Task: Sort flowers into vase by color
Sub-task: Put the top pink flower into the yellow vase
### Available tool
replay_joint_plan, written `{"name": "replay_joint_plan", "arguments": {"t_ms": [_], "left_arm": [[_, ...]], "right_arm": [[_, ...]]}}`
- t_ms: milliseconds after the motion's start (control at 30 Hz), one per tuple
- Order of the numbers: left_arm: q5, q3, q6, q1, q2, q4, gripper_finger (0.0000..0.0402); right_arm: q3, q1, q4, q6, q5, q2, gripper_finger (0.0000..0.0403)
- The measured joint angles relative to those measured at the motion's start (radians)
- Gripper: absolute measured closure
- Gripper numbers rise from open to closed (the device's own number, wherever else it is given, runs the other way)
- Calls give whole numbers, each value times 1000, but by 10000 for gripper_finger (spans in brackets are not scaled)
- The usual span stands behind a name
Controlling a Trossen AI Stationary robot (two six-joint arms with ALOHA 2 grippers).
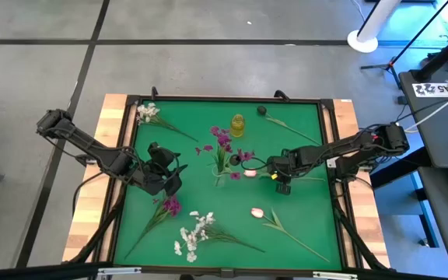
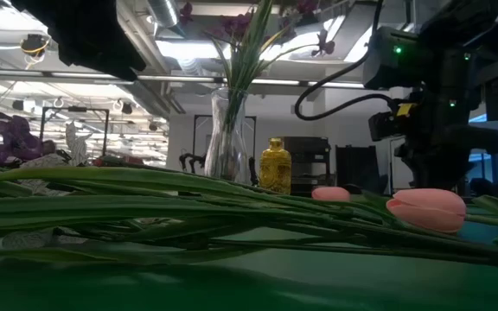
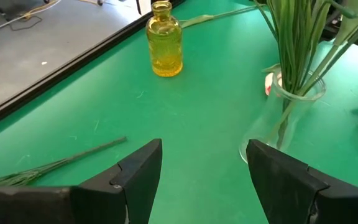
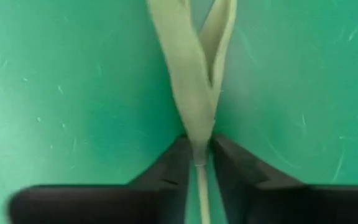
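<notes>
- Pinched between the right gripper's (image 4: 199, 163) two dark fingers is a thin pale stem (image 4: 200, 193), with two long leaves (image 4: 191, 81) forking away just beyond the fingertips over the green mat (image 4: 55, 93).
- From above, the right gripper (image 1: 281, 177) is low on the mat, closed on the stem of a tulip whose pink bud (image 1: 250, 173) lies just ahead of it, toward the table's middle.
- Just past that bud stands a clear vase (image 1: 221, 173) holding magenta sprigs (image 1: 222, 140).
- A second tulip (image 1: 258, 211) lies on the mat near the right gripper, toward the table's front edge, its stem running off toward the front right corner.
- A small yellow bottle (image 1: 238, 124) stands beyond the vase, toward the far edge; a dark bloom (image 1: 261, 111) on a long stem lies near the far rim, well apart from the right gripper.
- The left gripper (image 1: 168, 176) hovers over the mat on the vase's other side, jaws wide apart and empty; its camera looks past both fingers (image 3: 138, 174) at the bottle (image 3: 164, 41) and the vase (image 3: 284, 109).
- Just beside the left gripper, toward the front edge, lies a magenta sprig (image 1: 169, 206); farther front lies a white cluster (image 1: 194, 233).
- Another white sprig (image 1: 148, 113) lies at the far left corner.
</notes>
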Motion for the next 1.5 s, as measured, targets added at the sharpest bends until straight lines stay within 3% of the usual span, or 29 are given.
{"name": "replay_joint_plan", "arguments": {"t_ms": [100,267,467,933,1133,1367,1500], "left_arm": [[-4,0,0,0,0,0,171],[-4,0,-3,0,0,2,171],[-4,0,-4,0,0,4,171],[-2,0,-22,-1,0,8,171],[-18,0,-22,0,0,8,171],[-32,0,-20,0,0,8,171],[-36,0,-1,0,0,8,171]], "right_arm": [[11,-1,-11,1,0,-13,392],[41,-2,-77,39,17,-58,377],[92,-2,-119,67,100,-166,395],[127,-59,-129,154,435,-596,399],[127,-96,209,-15,474,-685,400],[128,-96,678,-325,425,-642,401],[128,-153,892,-412,292,-563,401]]}}
